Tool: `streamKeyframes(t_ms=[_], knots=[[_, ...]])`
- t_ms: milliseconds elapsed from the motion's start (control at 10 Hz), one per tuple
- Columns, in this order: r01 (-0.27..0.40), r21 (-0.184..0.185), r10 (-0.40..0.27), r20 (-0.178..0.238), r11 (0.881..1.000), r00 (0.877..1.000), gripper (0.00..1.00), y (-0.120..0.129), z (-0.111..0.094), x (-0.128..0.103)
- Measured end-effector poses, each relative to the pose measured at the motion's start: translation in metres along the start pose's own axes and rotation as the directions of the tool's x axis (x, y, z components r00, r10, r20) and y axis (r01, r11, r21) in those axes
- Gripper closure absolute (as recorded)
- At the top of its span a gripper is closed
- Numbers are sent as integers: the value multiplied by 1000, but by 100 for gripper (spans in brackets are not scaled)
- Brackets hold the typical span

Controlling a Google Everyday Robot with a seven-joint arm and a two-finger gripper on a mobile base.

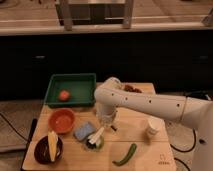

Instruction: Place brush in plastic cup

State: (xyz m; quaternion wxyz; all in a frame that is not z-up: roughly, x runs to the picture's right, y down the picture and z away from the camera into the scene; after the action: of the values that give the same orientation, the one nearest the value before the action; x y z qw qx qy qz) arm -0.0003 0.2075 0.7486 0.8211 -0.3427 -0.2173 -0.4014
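One step left, by my read: the drop-in was still at the carrying stage. The hand hung low over the tabletop, just above the plastic cup, clenched, apparently on the upper end of the brush; the contact itself was hard to make out. The brush leaned with its dark bristle head down in front of the cup and its white handle slanting up toward the hand. The blue sponge lay just beside the cup. Next move called for: keep hold of the brush and carry it on toward the front.
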Motion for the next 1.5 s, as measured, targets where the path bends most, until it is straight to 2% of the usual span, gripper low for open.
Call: streamKeyframes(t_ms=[900,1500], knots=[[27,-4,-27,-15,1000,1000,98,6,15,-24],[27,1,-27,-34,1000,999,98,5,8,-25]])
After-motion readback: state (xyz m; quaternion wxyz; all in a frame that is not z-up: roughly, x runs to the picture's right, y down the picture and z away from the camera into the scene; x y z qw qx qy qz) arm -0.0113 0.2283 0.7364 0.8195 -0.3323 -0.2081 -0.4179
